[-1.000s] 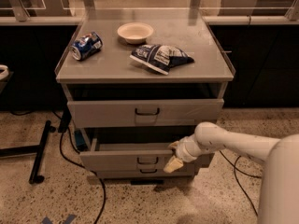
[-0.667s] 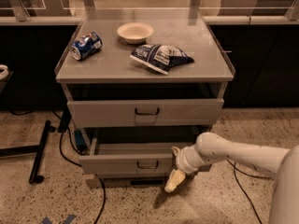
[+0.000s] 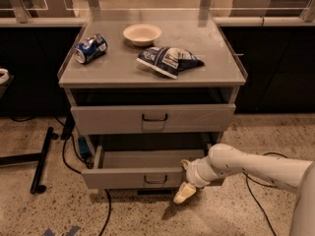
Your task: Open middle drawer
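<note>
1. Your pincer (image 3: pixel 184 194) hung low over the speckled floor (image 3: pixel 221 218), pointing down and to the left. It was open.
2. Below the pincer and to its right you had bare floor. A black cable (image 3: pixel 256 200) crossed that floor further right. To the left, a second cable (image 3: pixel 107 208) ran down past the cabinet's foot, and a black stand leg (image 3: pixel 41 160) lay well beyond it.
3. The middle drawer (image 3: pixel 118 178) stood drawn out of the cabinet, just above and to the left of the pincer. The top edge of its front, right of the handle, was the nearest edge to the pincer, and I could not tell whether the two touched.
4. Only the drawer's plain grey bottom showed inside. The front was a wide, shallow grey panel, with a small dark loop handle (image 3: pixel 155 179) at its centre, left of the pincer.
5. The upper drawer (image 3: pixel 206 118) sat above the pincer, with a dark gap over its front.
6. Well above the pincer, the worktop (image 3: pixel 221 68) carried three things:
   - a pale bowl (image 3: pixel 141 33) near the back
   - a blue can (image 3: pixel 91 47) on its side at the far left
   - a dark snack bag (image 3: pixel 169 60) lying flat
</note>
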`<act>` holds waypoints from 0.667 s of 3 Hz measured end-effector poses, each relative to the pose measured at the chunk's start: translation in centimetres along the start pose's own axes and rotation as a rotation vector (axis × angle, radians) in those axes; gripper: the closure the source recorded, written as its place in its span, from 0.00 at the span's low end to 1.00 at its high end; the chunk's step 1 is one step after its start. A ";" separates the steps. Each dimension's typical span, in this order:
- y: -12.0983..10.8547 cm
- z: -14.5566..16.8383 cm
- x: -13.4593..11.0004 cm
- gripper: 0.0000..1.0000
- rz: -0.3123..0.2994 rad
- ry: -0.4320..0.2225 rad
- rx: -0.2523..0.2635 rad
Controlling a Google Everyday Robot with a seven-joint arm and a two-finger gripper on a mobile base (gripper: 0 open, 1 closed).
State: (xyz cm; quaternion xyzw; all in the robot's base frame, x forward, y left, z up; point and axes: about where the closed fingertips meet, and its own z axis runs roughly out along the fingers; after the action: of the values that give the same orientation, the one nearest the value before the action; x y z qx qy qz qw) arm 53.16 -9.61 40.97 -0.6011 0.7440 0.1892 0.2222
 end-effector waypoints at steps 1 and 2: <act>0.7 -0.2 -0.1 0.41 -0.009 0.003 -0.011; 0.6 -0.8 -0.3 0.66 -0.009 0.003 -0.011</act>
State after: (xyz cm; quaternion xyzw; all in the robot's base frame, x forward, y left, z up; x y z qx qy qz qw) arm 52.54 -9.67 41.84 -0.6059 0.7405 0.1916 0.2186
